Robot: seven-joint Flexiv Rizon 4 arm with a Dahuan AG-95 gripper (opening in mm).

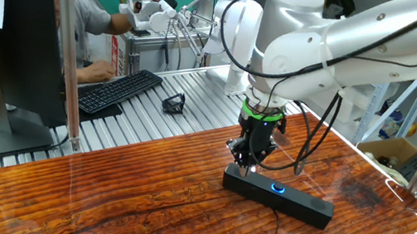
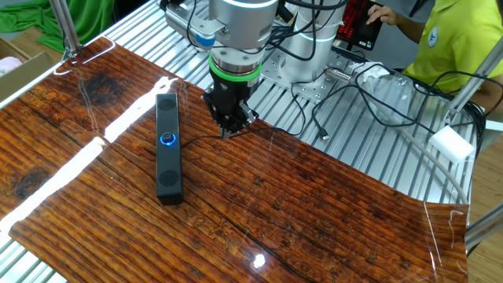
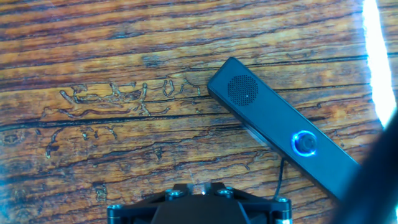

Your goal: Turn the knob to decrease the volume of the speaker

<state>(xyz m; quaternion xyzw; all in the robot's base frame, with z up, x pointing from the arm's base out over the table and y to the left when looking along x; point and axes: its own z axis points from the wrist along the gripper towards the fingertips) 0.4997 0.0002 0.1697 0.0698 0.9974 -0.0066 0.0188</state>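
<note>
The speaker (image 1: 293,199) (image 2: 167,161) (image 3: 267,119) is a slim black bar lying flat on the wooden table (image 1: 108,225). Its knob (image 1: 278,188) (image 2: 167,139) (image 3: 304,144) glows with a blue ring on top, about mid-length. My gripper (image 1: 246,166) (image 2: 233,130) (image 3: 194,186) hangs well above the wood beside the speaker's end with the round grille, apart from the knob. Its fingers stand close together with nothing between them. In the hand view the speaker runs diagonally up and to the right of the fingertips. A thin black cable (image 2: 206,139) leaves the speaker's side.
Behind the wooden top is a ribbed metal bench with a black keyboard (image 1: 119,90), a monitor (image 1: 7,65) and a small black clip (image 1: 174,103). A seated person (image 2: 456,47) works there. Loose cables (image 2: 369,102) and a white box (image 2: 449,144) lie at the arm's base side.
</note>
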